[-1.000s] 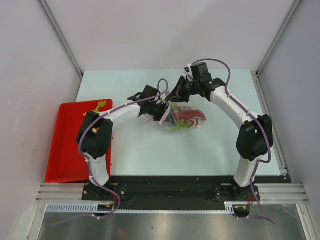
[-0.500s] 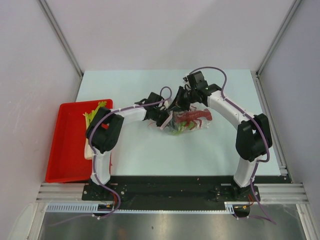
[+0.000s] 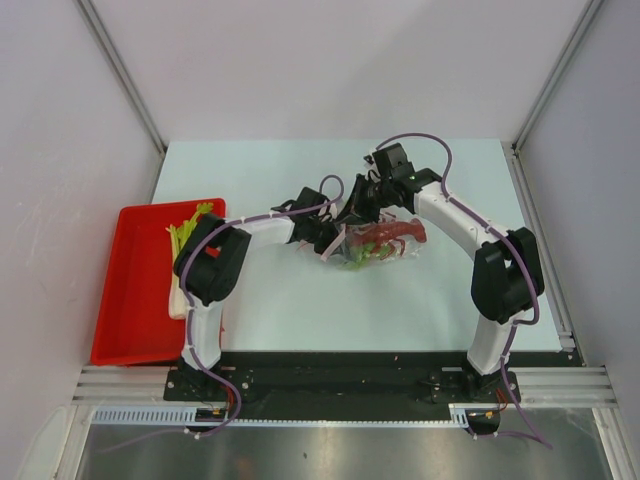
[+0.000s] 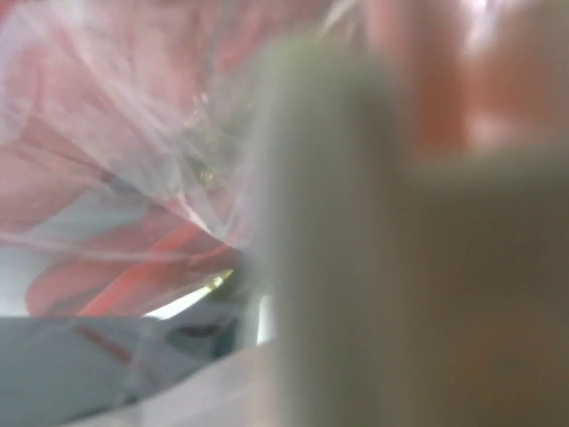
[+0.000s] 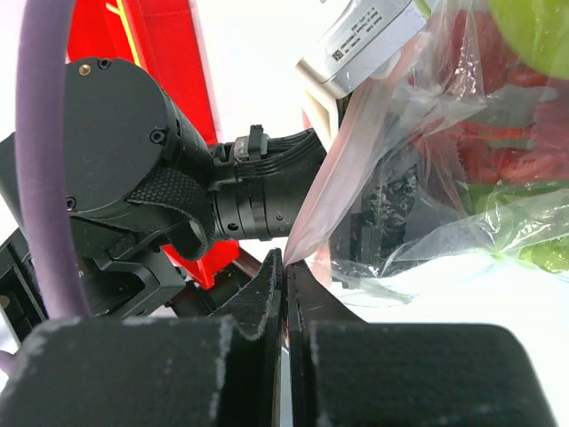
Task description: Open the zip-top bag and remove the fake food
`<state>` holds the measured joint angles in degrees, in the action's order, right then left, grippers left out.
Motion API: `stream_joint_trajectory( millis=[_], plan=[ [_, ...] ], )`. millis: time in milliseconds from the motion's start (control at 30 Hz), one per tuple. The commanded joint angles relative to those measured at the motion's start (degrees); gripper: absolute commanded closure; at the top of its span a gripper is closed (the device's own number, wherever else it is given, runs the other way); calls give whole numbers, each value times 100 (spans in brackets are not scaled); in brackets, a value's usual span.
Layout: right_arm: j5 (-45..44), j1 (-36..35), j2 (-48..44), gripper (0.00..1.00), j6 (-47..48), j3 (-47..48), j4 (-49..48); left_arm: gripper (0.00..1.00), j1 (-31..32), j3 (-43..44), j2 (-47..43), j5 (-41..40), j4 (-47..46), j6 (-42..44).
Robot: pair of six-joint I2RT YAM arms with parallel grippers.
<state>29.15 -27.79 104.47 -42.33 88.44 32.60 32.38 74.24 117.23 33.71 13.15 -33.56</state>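
Observation:
The zip-top bag (image 3: pixel 385 240) lies mid-table, holding the red lobster (image 3: pixel 392 234) and green fake food (image 3: pixel 356 256). My right gripper (image 3: pixel 352 215) is shut on the bag's pink zip strip (image 5: pixel 338 187), as the right wrist view (image 5: pixel 286 262) shows. My left gripper (image 3: pixel 333 243) is at the bag's mouth. Its white finger (image 5: pixel 364 40) is against the plastic, and I cannot tell how its jaws stand. The left wrist view is blurred, with crinkly bag (image 4: pixel 133 133) and lobster (image 4: pixel 116 285) close up. A pale stalk vegetable (image 3: pixel 185 228) lies in the red tray (image 3: pixel 130 310).
The red tray stands at the table's left edge, beside the left arm's elbow (image 3: pixel 212 265). The two arms meet over the bag. White walls and metal rails close in the table at the back and on both sides.
My left arm has swung right at the elbow, uncovering more of the stalk vegetable, and its gripper has moved down at the bag's mouth. The bag has shifted slightly right as the right gripper came down.

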Motion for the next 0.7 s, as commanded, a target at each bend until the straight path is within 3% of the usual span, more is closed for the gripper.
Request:
stream_joint_trajectory(
  millis=[0,100,233,667],
  plan=[
    [91,-33,-216,100,172,41,1,78,40,-50,204,-471,56,157],
    [-5,-7,-269,100,338,15,88,81,40,-6,-24,-462,170,245],
    [-207,-7,-313,100,645,-3,290,93,40,205,-270,-515,539,402],
    [-910,-24,-567,100,1427,-82,694,97,23,1443,-1053,-796,1998,957]
  ],
)
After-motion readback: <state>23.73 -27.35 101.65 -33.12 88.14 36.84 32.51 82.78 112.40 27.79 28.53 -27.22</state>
